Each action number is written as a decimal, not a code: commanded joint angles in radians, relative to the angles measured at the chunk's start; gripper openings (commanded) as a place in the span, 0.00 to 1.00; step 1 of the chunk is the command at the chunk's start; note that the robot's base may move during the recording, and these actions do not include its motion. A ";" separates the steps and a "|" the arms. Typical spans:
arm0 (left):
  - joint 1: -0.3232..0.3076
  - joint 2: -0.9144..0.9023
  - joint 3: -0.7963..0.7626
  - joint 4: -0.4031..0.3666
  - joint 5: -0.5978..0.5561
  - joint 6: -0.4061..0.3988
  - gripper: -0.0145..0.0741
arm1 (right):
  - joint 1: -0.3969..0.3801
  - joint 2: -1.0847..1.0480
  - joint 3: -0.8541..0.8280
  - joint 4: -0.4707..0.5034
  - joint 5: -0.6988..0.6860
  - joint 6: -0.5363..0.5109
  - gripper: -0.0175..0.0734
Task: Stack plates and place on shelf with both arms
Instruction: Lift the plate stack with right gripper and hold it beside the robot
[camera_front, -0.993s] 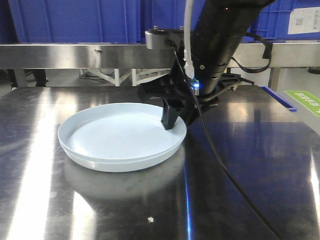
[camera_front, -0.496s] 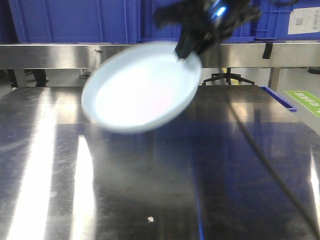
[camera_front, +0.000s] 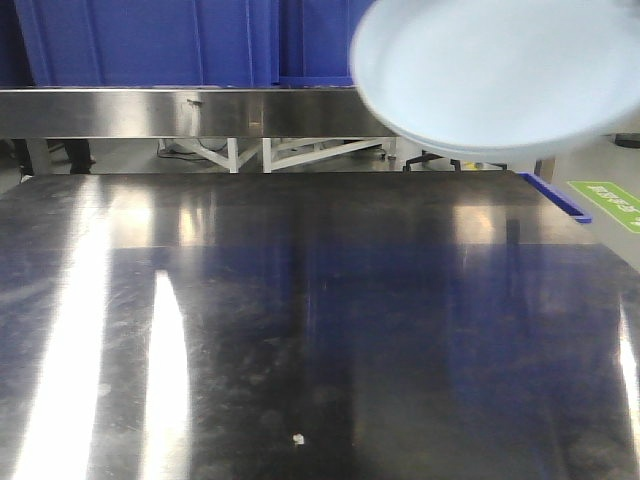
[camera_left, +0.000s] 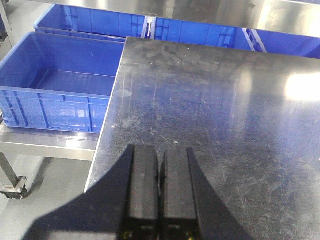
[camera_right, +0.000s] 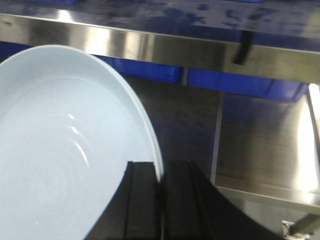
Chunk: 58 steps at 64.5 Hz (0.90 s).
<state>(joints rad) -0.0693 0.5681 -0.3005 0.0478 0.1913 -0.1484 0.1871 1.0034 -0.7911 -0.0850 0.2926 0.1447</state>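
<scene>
The pale bluish-white plates (camera_front: 500, 70) hang in the air at the upper right of the front view, blurred into one disc in front of the shelf rail (camera_front: 150, 112). In the right wrist view my right gripper (camera_right: 161, 167) is shut on the rim of the plates (camera_right: 65, 150), whose ringed face fills the left half of that view. The steel shelf rail (camera_right: 150, 47) runs across just beyond them. My left gripper (camera_left: 160, 150) is shut on nothing, low over the left edge of the steel tabletop (camera_left: 225, 110). Neither arm shows in the front view.
Blue crates (camera_front: 150, 40) stand on the shelf behind the rail. Another blue crate (camera_left: 55, 85) sits on a lower rack left of the table. A green sign (camera_front: 605, 200) and a blue edge piece (camera_front: 555, 195) lie past the table's right side.
The plates have gone up off the tabletop and to the right, from table level to the height of the shelf rail. The right arm has left the front view.
</scene>
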 joint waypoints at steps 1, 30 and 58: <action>0.000 -0.001 -0.027 -0.006 -0.079 -0.009 0.26 | -0.046 -0.126 0.057 -0.005 -0.112 -0.005 0.25; 0.000 -0.001 -0.027 -0.006 -0.079 -0.009 0.26 | -0.144 -0.499 0.349 -0.004 -0.134 -0.004 0.25; 0.000 -0.001 -0.027 -0.006 -0.079 -0.009 0.26 | -0.144 -0.510 0.350 -0.004 -0.125 -0.004 0.24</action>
<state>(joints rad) -0.0693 0.5681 -0.3005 0.0478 0.1913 -0.1484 0.0498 0.4958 -0.4115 -0.0850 0.2709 0.1447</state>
